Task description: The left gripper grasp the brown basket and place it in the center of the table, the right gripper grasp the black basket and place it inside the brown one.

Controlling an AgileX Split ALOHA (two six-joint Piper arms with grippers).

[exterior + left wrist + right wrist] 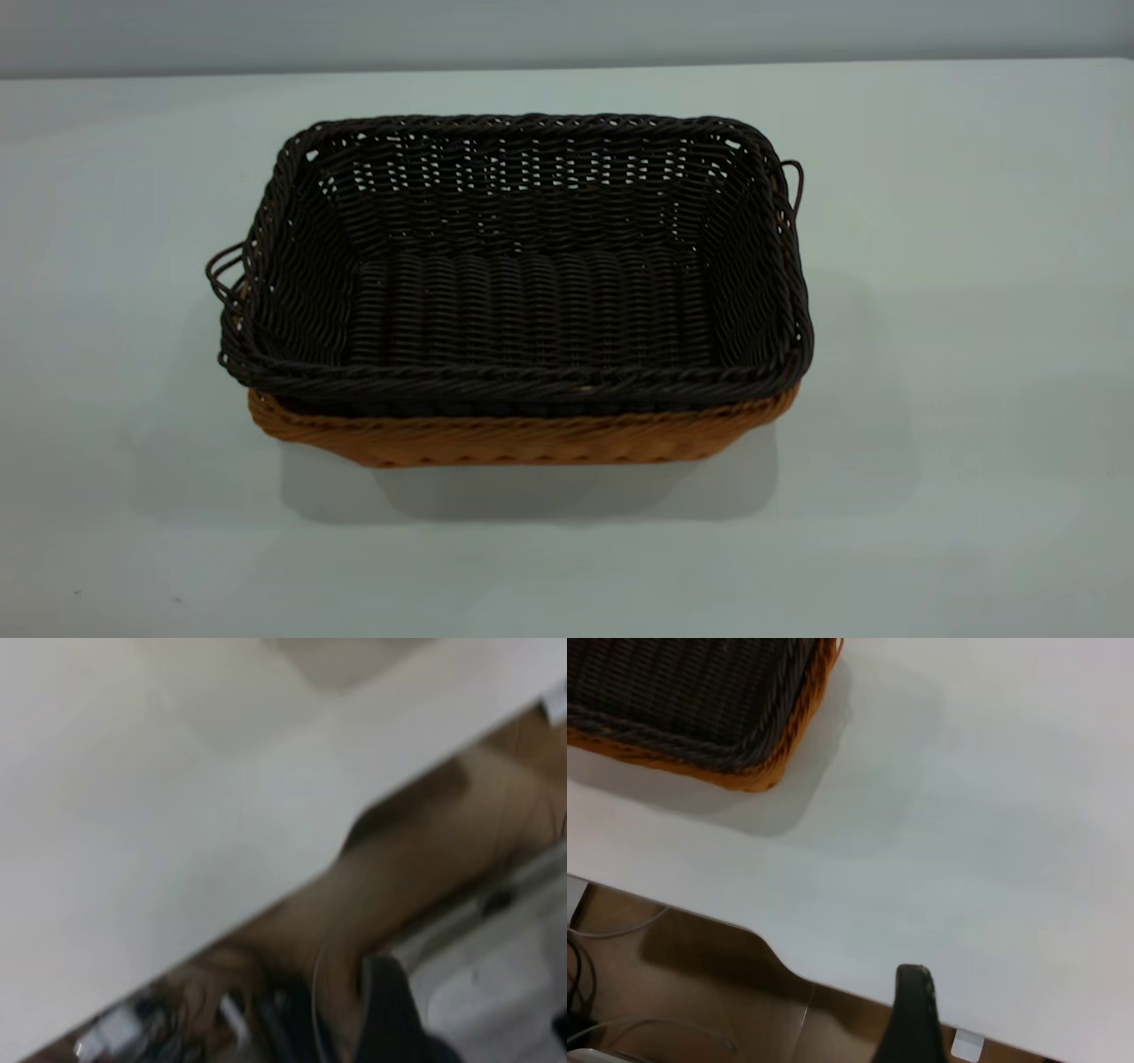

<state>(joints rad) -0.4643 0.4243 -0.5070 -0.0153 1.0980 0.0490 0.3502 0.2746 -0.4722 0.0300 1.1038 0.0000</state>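
The black basket (532, 283) sits nested inside the brown basket (523, 439) in the middle of the white table (957, 266); only the brown one's front wall and rim show below it. Neither gripper shows in the exterior view. In the right wrist view, the right gripper (1019, 1028) is open and empty, back at the table's edge, far from the nested baskets (700, 700); one finger (914, 1014) shows. In the left wrist view, the left gripper (478, 1019) is open and empty beyond the table's edge (292, 895), with one finger (390, 1010) in view.
Both loop handles of the black basket (226, 270) stick out at its two short ends. Brown floor, cables (620, 1028) and grey equipment (496, 974) lie beyond the table's edge in the wrist views.
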